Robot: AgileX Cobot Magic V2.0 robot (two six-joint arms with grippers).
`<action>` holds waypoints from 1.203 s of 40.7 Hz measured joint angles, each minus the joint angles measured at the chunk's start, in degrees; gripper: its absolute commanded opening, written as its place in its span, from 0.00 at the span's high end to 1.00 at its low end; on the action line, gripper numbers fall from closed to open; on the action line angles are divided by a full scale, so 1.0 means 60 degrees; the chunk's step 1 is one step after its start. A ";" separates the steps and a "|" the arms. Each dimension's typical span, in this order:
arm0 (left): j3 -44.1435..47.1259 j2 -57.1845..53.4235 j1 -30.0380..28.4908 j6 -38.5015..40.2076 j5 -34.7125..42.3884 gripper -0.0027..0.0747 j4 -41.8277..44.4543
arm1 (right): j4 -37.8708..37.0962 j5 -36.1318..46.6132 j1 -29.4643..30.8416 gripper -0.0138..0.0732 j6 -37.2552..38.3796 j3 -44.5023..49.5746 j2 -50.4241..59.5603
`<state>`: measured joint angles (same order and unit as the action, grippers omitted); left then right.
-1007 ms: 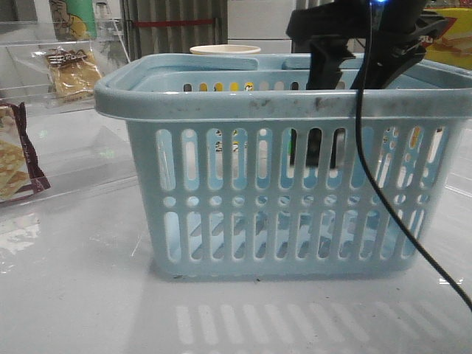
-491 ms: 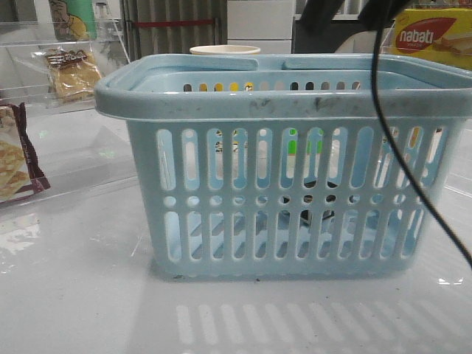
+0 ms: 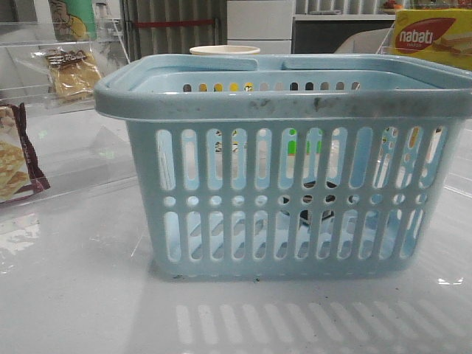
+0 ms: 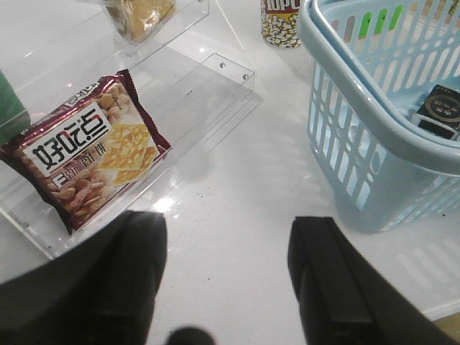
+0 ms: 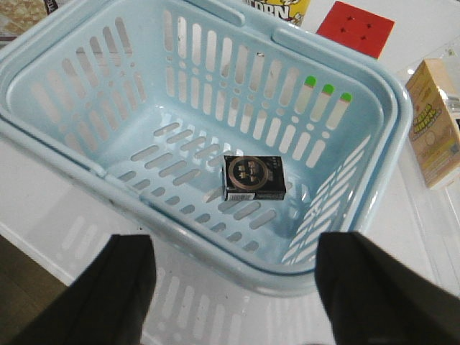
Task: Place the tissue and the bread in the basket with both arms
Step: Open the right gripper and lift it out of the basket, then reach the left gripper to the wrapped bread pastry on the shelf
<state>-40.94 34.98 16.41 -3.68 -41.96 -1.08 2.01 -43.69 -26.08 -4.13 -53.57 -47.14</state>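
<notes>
Basket (image 3: 295, 103), light blue w/ slotted sides, fills the middle of the white table (image 3: 74, 295) in front view; neither arm shows there. On its floor lies a small dark packet (image 5: 253, 177) w/ a round emblem, flat, toward the wall w/ green marks showing thru the slots; in front view it's only a dark patch behind the slots. Can't read what it is.

Right gripper (image 5: 237, 302) hangs above the basket's near rim, fingers (image 5: 126, 287) spread wide, nothing between them; dark packet sits below and beyond the gap, well apart.

Left gripper (image 4: 226, 287) is over bare table beside the basket's outer wall, fingers (image 4: 330, 280) also spread wide and empty. Just past it a maroon-edged cracker packet (image 4: 90, 154) lies in a clear acrylic tray (image 4: 215, 93).

Bread (image 3: 72, 71), small clear packet w/ dark label band, sits farther back on a clear shelf at the table's left, well apart from both grippers and outside the basket; left wrist view catches only its edge.

Red cube (image 5: 356, 29) and a yellow carton (image 5: 435, 122) lie outside the basket on its far side.
</notes>
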 measured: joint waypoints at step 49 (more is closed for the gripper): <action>-0.2703 0.6016 0.0000 0.0000 0.2085 0.16 0.0421 | -0.0021 -0.0199 0.0000 0.18 -0.0016 0.1423 0.2171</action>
<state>-57.16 71.08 16.41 -3.68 -29.45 1.45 1.88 -44.89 -26.08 -4.23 -45.03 -34.11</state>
